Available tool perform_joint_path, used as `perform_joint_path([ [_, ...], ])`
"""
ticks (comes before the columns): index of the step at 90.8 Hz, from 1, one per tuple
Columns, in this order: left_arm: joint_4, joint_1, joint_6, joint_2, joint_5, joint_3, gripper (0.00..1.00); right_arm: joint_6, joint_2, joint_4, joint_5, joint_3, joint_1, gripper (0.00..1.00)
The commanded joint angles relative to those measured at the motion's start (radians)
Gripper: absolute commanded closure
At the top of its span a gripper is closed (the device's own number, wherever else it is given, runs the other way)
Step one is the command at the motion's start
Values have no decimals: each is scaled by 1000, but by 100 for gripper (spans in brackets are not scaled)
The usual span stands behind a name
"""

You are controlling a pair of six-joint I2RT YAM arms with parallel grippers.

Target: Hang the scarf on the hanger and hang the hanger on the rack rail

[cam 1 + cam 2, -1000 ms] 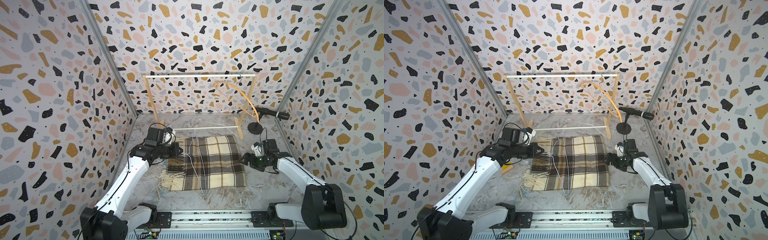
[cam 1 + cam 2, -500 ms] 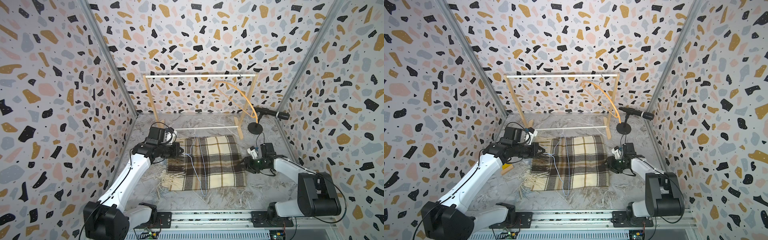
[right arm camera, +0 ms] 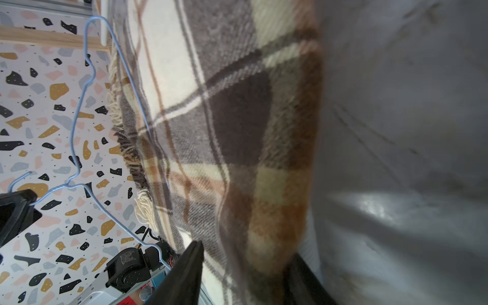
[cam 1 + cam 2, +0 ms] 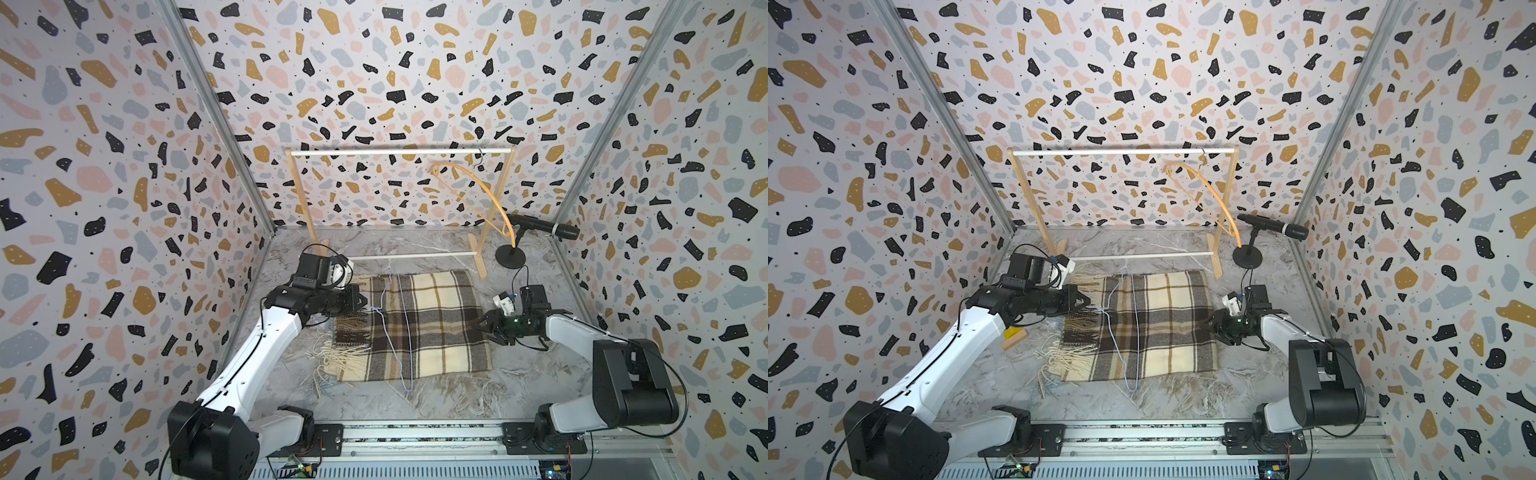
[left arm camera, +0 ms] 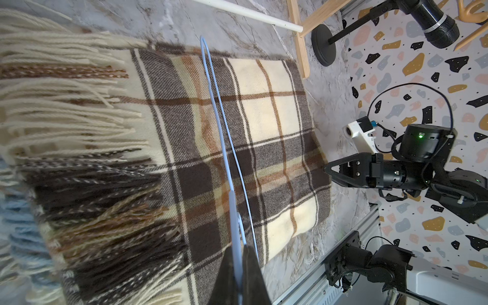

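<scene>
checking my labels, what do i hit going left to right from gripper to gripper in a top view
left gripper → blue wire hanger → plaid scarf → right gripper; the plaid scarf lies under the hanger

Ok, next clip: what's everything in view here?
scarf: one, brown and cream plaid, flat mid-table.
blue hanger: one, light blue wire, lying across the scarf, hook end in the left gripper.
wooden hanger: one, tan, hanging on the rack's top rail.
rack: one, wood with white rails, at the back.
microphone: one, black, on a stand beside the rack.
wooden block: one, pale wood and yellow, beside the left arm.
table: one, grey marble.
left gripper: one, black, shut on the blue hanger.
right gripper: one, black, closed on the scarf's edge.
</scene>
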Motion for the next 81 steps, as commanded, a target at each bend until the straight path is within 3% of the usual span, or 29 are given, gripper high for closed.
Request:
perform_joint_path([
  [1,28,5,12,3,5,1,100,20,12,12,-47,2,10,59],
  [20,49,5,-1,4,7,-18,100,-5,-110,-45,-43,48,40,100],
  [36,65,5,-14,10,17,-33,100,80,-156,-7,-98,72,124,100],
  [54,101,5,-39,9,34,-60,100,298,-180,241,-11,69,328,100],
  [65,108,6,-46,9,49,-64,100,409,-117,366,23,107,442,100],
  [81,106,5,-42,2,75,-56,100,448,35,410,54,200,601,100],
])
